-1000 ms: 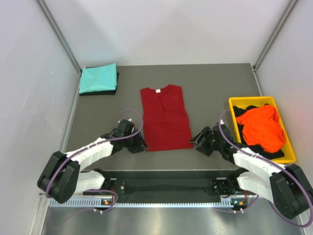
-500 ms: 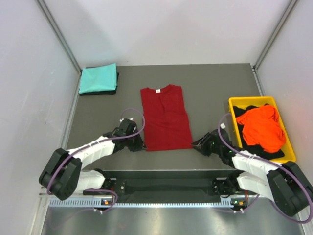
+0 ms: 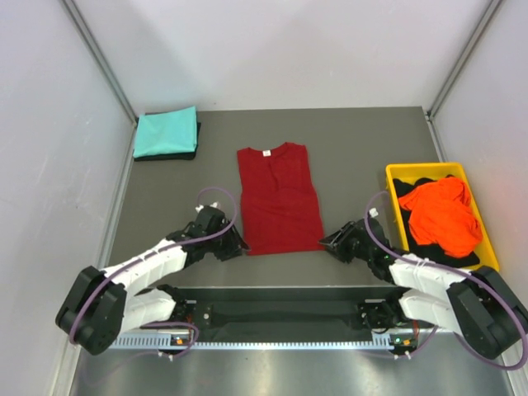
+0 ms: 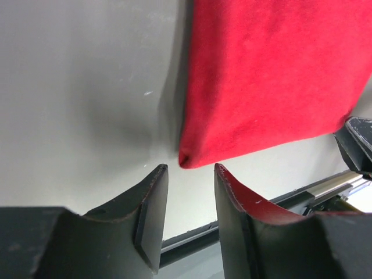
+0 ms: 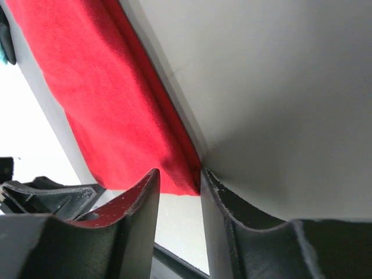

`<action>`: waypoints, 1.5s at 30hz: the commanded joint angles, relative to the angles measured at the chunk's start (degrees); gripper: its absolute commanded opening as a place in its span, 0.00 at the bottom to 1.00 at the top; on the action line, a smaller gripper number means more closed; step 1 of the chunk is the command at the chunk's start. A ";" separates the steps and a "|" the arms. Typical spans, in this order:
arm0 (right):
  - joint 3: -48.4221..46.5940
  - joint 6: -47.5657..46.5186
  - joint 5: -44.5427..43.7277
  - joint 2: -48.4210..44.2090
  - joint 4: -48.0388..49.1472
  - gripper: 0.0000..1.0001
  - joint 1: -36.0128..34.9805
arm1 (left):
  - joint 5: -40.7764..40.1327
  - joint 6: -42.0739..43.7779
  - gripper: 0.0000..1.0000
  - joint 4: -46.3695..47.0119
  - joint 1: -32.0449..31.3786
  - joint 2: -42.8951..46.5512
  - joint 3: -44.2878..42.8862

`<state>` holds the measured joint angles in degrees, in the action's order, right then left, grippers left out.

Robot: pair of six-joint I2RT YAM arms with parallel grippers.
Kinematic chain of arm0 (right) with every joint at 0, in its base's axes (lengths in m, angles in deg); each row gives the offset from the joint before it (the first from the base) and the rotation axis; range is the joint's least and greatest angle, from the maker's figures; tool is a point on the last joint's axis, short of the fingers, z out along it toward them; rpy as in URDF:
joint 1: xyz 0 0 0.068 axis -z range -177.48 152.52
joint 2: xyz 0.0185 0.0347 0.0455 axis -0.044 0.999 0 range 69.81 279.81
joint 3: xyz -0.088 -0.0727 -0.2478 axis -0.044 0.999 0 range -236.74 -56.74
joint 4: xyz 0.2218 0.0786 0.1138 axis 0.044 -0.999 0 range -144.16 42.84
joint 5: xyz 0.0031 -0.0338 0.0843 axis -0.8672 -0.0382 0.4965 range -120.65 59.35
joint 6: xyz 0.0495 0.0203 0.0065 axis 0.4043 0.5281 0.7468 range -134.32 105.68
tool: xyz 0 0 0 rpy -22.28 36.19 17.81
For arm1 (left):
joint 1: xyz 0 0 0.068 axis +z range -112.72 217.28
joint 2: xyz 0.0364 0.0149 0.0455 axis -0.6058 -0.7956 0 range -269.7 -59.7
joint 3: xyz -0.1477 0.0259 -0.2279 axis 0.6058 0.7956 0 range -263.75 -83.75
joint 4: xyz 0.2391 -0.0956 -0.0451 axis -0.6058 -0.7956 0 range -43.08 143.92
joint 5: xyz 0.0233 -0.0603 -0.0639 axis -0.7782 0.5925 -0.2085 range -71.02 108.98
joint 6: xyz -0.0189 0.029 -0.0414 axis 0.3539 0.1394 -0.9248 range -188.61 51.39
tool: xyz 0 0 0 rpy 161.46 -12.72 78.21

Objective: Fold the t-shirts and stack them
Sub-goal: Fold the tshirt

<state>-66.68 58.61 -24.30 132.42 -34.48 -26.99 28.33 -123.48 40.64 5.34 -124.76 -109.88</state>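
The dark red t-shirt (image 3: 279,198) lies flat in the middle of the table, folded into a long strip with its collar at the far end. My left gripper (image 3: 239,246) sits low at its near left corner. In the left wrist view that red corner (image 4: 192,156) lies just ahead of my open left gripper (image 4: 189,174), nothing between the fingers. My right gripper (image 3: 327,242) is at the near right corner; its open jaws (image 5: 179,177) frame the red hem (image 5: 174,168), one fingertip (image 5: 209,186) touching it. A teal t-shirt (image 3: 167,132) lies folded on a black one (image 3: 196,148) at the back left. An orange t-shirt (image 3: 441,216) lies crumpled in the bin.
The yellow bin (image 3: 391,198) stands at the right edge, black cloth (image 3: 412,188) under the orange tee. A black rail (image 3: 280,313) runs along the near edge between the arm bases. White walls close in on the left, right and back.
Both grippers stayed at the red shirt's near corners, the right one dropping lower and inching left. The right jaws have narrowed. The shirt has not moved.
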 commanded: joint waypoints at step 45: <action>8.62 3.71 -12.85 -15.50 -5.31 0.00 -10.90 | -10.56 -14.74 0.35 3.10 -10.15 -2.27 4.95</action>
<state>-59.77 60.88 -35.03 117.16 -39.66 -35.28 21.79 -139.13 47.55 -3.64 -126.09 -105.38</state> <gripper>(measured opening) 0.010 0.374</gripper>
